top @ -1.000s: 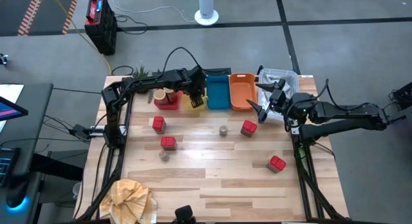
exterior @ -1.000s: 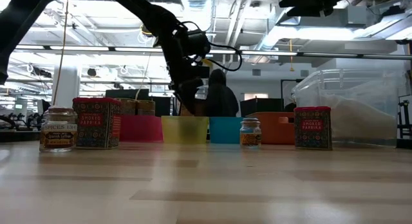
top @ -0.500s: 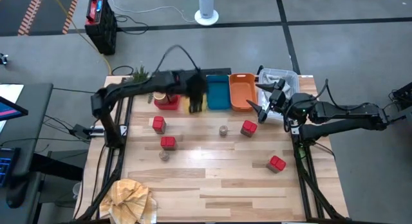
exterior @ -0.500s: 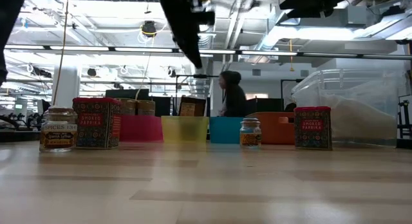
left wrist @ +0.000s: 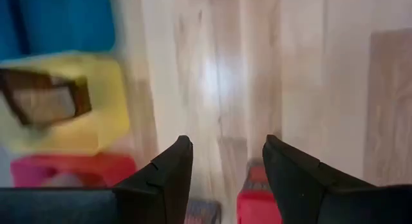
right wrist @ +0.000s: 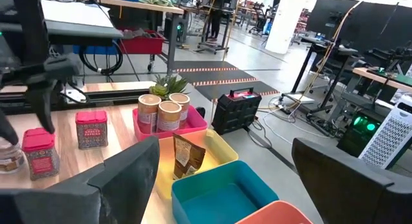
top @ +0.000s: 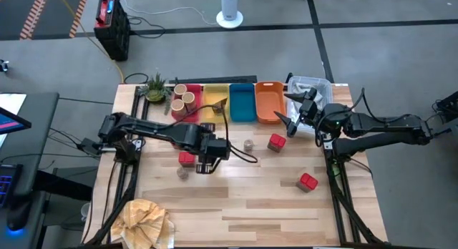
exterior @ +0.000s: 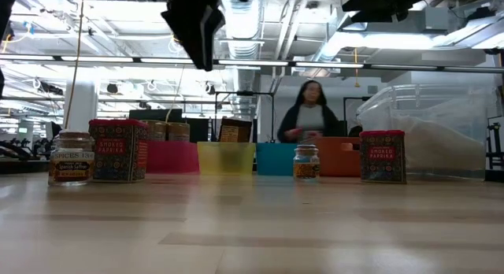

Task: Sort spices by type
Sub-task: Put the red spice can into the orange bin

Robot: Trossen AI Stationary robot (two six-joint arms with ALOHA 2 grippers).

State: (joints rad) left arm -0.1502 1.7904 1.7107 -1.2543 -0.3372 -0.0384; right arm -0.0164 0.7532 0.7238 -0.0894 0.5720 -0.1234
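The red pack (top: 187,159) I judge to be next stands on the bare surface (top: 250,206), left of centre, with a small round tin (top: 182,173) just beside it at 6 o'clock. It lies at 9 o'clock from my left tool (top: 206,162), close by. In the left wrist view it shows low, by the tips of my fingers (left wrist: 174,176), and not between them. Those fingers are parted and carry nothing. The pack looks boxy from above, with no clear long axis, so I expect either pair of flat sides would serve. The move turns on shifting the tool toward 9 o'clock until it is over the pack, then coming down. My left arm is plainly the nearer one. My right tool (top: 285,109) hovers well apart at 2 o'clock by the orange bin (top: 268,114), spread wide and empty. At 12 o'clock along the far edge, the red bin (top: 187,116) holds tan cylinders (top: 184,96) and the yellow bin (top: 209,114) holds the dark wedge (top: 218,104).
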